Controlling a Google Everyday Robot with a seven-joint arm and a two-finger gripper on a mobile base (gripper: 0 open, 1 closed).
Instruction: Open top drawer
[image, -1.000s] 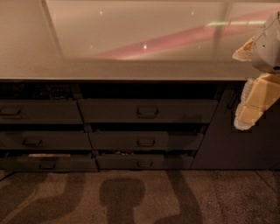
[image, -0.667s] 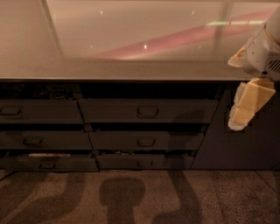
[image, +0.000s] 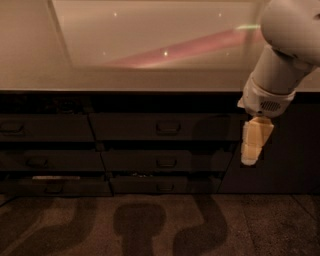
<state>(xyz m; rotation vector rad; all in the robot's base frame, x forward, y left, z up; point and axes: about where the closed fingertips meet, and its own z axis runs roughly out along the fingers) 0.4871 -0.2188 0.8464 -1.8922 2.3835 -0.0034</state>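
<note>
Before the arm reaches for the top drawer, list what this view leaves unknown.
Top drawer: inside hidden behind its own front, camera view.
Gripper, hanging right of that drawer: gap to the cabinet unreadable from one view.
Left drawers: cut off by the left edge.
Arm: cut off by the top and right edges.

My gripper (image: 255, 146) just right of top drawer (image: 130, 127), path leftward looks free, countertop (image: 40, 75) lip slightly below my fingers.

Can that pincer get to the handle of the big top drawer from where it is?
Probably yes. The pincer hangs just right of the top drawer, higher than its front, and nothing shows between it and the handle; it must shift left.
</note>
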